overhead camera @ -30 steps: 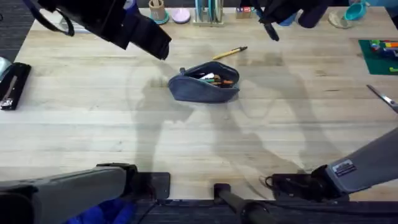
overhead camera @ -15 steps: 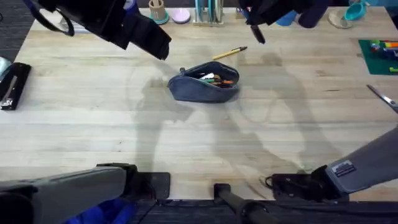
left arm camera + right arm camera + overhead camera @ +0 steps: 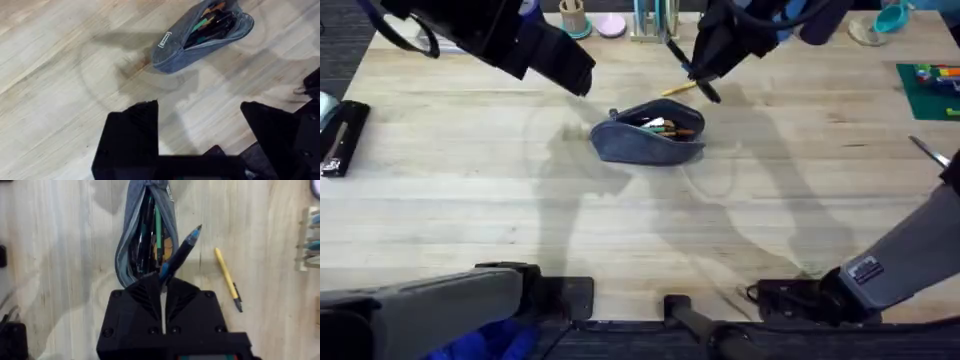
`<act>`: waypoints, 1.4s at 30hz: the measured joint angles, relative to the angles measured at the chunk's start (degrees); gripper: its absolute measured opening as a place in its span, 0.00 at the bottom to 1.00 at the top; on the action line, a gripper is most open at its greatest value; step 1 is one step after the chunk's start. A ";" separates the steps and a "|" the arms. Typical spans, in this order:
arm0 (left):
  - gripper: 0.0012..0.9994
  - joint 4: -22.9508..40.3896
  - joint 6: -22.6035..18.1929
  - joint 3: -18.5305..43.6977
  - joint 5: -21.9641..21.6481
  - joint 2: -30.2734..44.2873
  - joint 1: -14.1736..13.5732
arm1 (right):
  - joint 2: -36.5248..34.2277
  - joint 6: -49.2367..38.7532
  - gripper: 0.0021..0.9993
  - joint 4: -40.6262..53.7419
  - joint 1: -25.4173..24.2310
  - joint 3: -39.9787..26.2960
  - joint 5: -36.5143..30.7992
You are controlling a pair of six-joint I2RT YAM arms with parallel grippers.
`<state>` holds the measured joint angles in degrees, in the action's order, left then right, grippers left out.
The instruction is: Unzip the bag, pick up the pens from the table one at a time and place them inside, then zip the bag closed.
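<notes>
Right gripper (image 3: 162, 282) moved pouchward, one pen (image 3: 181, 255) held.

Colours on the table

The pouch (image 3: 648, 137) is blue-grey with a small white label; green, orange and black pens show inside it. A yellow pen (image 3: 227, 278) with a black tip lies on the pale wooden table (image 3: 470, 190). The right gripper (image 3: 162, 287), black, clamps a dark pen (image 3: 181, 255).
</notes>
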<state>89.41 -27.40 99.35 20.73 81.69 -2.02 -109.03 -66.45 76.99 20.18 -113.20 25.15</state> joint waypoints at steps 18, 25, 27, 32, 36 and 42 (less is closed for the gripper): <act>1.00 0.00 0.00 0.00 0.00 0.00 0.00 | 0.00 -3.48 0.03 -7.88 2.41 12.26 0.17; 1.00 0.00 0.00 0.00 0.00 0.00 0.00 | -0.01 -4.75 0.03 -11.67 3.77 15.41 0.17; 1.00 0.00 0.00 0.00 0.00 0.00 0.00 | 0.00 -4.77 0.03 -12.28 3.76 16.41 0.17; 1.00 0.00 0.01 0.00 0.00 0.00 0.00 | -1.69 -4.82 0.03 -12.93 3.78 17.15 0.17; 1.00 0.00 0.00 0.00 0.00 0.00 0.00 | -3.67 -4.97 0.03 -13.81 4.13 17.35 0.17; 1.00 0.00 0.00 0.00 0.00 0.00 0.00 | -4.61 -5.01 0.03 -14.44 5.08 17.37 0.17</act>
<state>89.41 -27.40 99.35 20.73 81.69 -2.02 -113.65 -71.46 62.56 25.27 -95.83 25.32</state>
